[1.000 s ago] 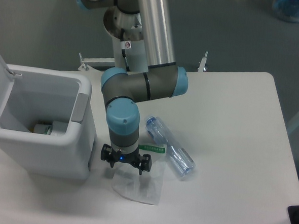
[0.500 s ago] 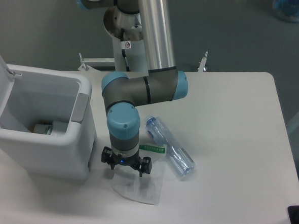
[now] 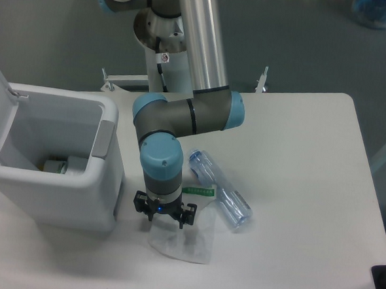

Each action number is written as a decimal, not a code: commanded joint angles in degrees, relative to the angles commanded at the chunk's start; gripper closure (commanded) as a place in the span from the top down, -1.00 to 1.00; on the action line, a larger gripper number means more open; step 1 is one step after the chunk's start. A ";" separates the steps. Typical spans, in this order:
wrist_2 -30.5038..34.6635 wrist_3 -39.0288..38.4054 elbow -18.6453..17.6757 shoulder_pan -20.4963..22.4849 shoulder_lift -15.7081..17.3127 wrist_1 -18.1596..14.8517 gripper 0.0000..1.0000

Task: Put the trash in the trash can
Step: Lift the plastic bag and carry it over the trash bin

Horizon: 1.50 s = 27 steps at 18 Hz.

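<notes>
In the lower centre, the end effector (image 3: 164, 216) stands directly over the wrapper's (image 3: 182, 241) upper edge; whether its fingers grip it, I cannot tell.

White bin (image 3: 59, 195); green-striped wrapper (image 3: 187, 239); clear bottle (image 3: 219, 192).

A crumpled translucent wrapper (image 3: 182, 241) with green label strip lies flat at lower centre, a clear bottle (image 3: 220, 192) lying diagonally just right, the open white trash can (image 3: 54, 159) at left.
</notes>
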 joint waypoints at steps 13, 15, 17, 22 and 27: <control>0.62 2.11 2.19 3.16 1.14 -0.26 -1.00; -0.95 2.11 2.46 3.86 3.42 -0.26 -1.00; -4.29 1.85 3.16 4.83 5.35 -0.35 -1.00; -14.22 -1.66 5.71 8.34 8.96 -0.53 -1.00; -23.54 -3.51 6.86 11.42 13.44 -1.05 -1.00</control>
